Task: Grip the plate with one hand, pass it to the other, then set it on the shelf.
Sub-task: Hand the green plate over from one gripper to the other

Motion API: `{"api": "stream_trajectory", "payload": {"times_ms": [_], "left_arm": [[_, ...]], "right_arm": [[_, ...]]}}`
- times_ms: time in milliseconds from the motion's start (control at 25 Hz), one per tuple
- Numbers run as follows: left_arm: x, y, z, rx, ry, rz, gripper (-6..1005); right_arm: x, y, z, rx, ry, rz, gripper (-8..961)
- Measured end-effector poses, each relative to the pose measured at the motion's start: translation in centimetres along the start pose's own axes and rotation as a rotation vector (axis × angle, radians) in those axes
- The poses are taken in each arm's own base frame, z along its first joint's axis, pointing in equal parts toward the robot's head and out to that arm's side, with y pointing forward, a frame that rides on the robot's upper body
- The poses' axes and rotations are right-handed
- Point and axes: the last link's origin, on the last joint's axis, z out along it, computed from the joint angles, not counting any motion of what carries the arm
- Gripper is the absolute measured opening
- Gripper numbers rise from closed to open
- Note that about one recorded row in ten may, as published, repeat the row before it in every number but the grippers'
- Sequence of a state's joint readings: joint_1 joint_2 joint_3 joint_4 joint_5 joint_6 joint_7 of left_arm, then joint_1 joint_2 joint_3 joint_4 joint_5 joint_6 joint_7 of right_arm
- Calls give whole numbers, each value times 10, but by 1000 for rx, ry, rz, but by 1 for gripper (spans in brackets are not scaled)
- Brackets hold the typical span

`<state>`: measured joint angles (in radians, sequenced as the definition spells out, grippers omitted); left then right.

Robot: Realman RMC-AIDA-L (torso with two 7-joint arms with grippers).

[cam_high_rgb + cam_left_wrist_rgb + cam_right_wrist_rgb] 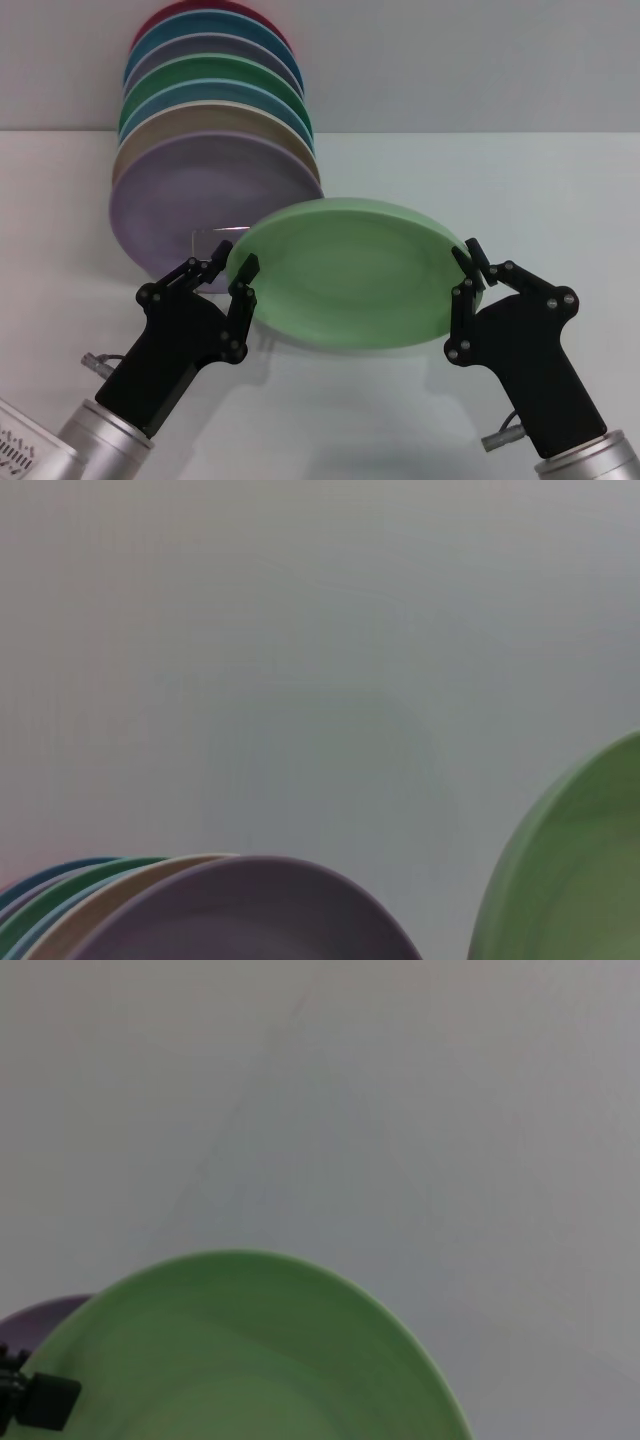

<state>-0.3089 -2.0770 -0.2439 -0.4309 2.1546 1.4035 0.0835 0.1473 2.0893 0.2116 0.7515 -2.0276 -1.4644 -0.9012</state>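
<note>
You can see only a bit of the wire shelf [215, 238] behind the plate [345, 275]; the stacked plates [215, 150] hide each other; in both wrist views the plate runs off the edge; both arms are cut off too.

Bright even light, soft shadow under plate [345, 275], wrist views blurry, no glare

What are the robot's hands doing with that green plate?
The robot is holding the light green plate up above the white table, between its two hands. The right gripper pinches the plate's right edge, and the left gripper is at its left edge with its fingers open around the rim. It looks like a hand-over. Behind, a row of coloured plates stands in the wire shelf, with a lilac plate at the front.
</note>
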Motion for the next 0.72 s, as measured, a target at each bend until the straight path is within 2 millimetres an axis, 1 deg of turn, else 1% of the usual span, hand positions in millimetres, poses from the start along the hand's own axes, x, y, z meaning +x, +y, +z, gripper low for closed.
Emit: {"api": "stream_trajectory", "payload": {"times_ms": [160, 720], "left_arm": [[0, 0, 1, -3, 2, 1, 241], [0, -1, 1, -6, -1, 9, 173]], "right_arm": [[0, 1, 0, -5, 4, 0, 20], [1, 1, 0, -6, 4, 1, 20]]}}
